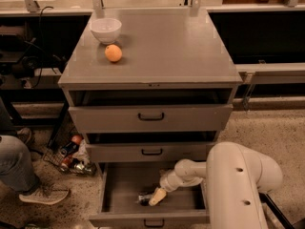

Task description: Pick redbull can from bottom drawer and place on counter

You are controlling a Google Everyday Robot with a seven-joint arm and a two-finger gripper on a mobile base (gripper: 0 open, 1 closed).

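Found bottom drawer pulled out below the front edge of the counter, floor exposed. Located redbull can lying on its side on that floor, roughly under the middle of the front edge, near the drawer's front wall. Logged end effector down inside the drawer at the can's right end, touching or nearly so. Cannot tell how far open, nor whether anything is gripped.

Judged the low sideways reach of the arm as forced by the middle drawer, which overhangs the rear of the opening and could foul a straight lift.

Noted white bowl by the back-left corner, orange fruit just in front of it. Reckoned the right-edge side safer for placing. Spotted floor clutter of cans and a person's shoe left of the cabinet, well apart from the reach.
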